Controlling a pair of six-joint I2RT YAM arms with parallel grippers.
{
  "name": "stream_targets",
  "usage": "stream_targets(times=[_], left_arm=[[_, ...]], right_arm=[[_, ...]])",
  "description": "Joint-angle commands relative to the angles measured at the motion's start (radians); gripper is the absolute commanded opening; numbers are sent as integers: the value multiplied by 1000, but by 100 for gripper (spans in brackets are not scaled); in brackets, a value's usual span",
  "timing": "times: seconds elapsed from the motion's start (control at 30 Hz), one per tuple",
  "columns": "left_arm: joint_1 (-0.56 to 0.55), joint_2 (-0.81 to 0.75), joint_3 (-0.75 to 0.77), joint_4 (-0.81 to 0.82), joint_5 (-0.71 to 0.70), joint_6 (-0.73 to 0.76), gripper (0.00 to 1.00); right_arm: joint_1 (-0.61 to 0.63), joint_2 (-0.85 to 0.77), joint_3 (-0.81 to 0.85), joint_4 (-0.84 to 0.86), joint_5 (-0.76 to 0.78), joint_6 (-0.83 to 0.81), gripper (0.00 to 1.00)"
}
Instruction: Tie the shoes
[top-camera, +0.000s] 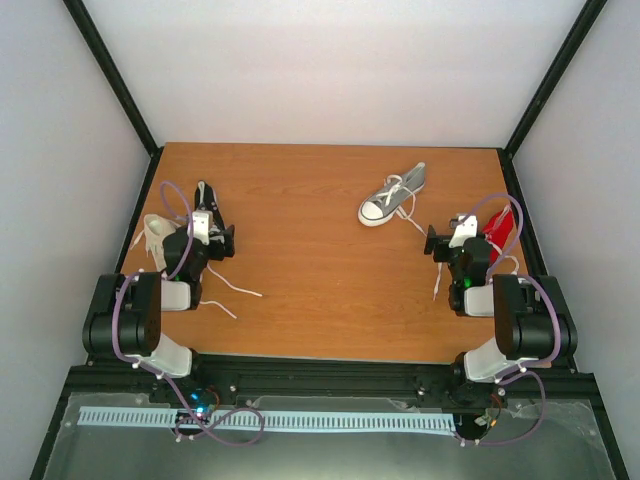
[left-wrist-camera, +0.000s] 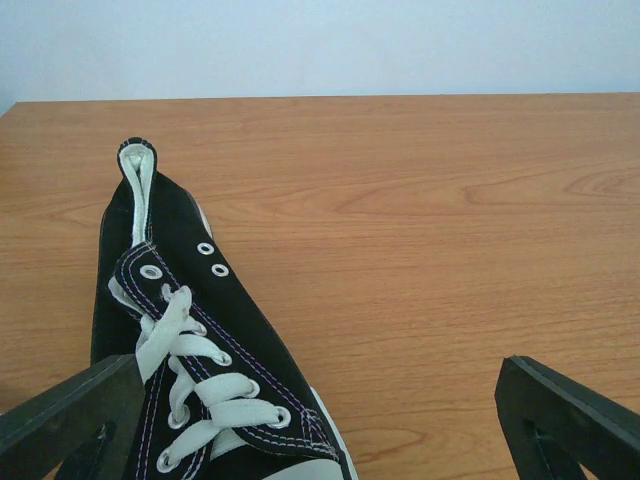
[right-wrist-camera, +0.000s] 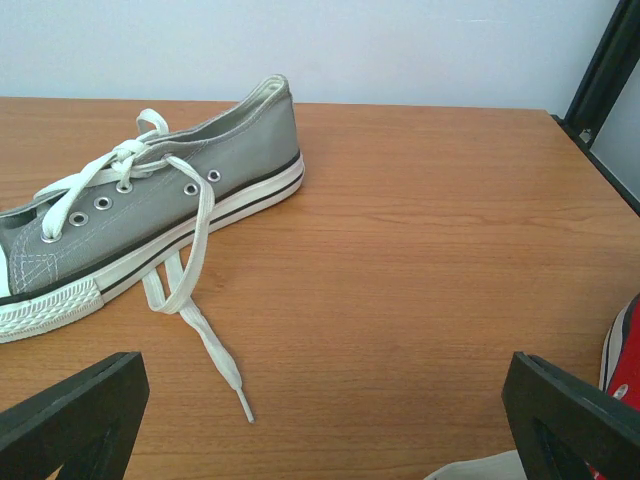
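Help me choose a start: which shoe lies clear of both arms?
The grey shoe, lying alone. The black shoe and cream shoe crowd the left gripper, the red shoe the right gripper.

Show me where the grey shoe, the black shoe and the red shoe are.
grey shoe (right-wrist-camera: 140, 220), right wrist view, canvas side under the eyelets
black shoe (left-wrist-camera: 235, 320), left wrist view, canvas side
red shoe (top-camera: 502, 230), top external view, red upper

I see bright, even, diffuse light in every view; shadows on the desk (top-camera: 330, 300) are faint. The overhead view is slightly soft, wrist views sharper.
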Motion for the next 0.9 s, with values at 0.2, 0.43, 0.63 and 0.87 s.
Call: stream_targets(times=[0.2, 0.43, 0.63, 0.87], left_arm=[[7, 3, 27, 44, -4, -2, 100], [7, -34, 294, -382, -93, -39, 100], [2, -27, 612, -814, 108, -94, 100], [-142, 71, 811, -1131, 236, -27, 100]], right_arm=[[6, -7, 18, 32, 14, -10, 100], [4, -82, 161, -270, 63, 25, 100], [1, -171, 414, -626, 92, 222, 100], [34, 113, 862, -1121, 217, 430, 97]])
